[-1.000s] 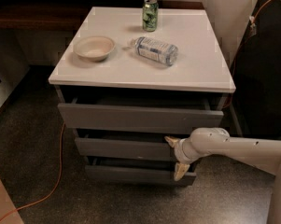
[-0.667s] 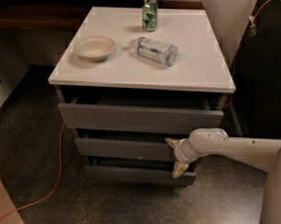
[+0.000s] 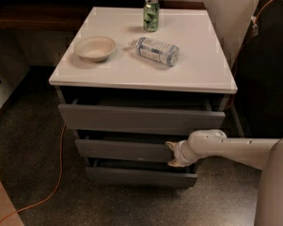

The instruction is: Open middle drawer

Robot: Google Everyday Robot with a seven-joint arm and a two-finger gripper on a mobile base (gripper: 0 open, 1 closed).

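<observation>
Reaching from three o'clock, the pale claw (image 3: pixel 174 154) sits at the right end of the grey flat-fronted middle drawer (image 3: pixel 122 150), presumably to pull it. It is partly open and closing.

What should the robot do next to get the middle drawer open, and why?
Probably pull the end effector straight back, away from the cabinet. It sits at the right end of the middle drawer, against its front. Only a narrow dark gap shows above that front, so the drawer looks barely open.
</observation>
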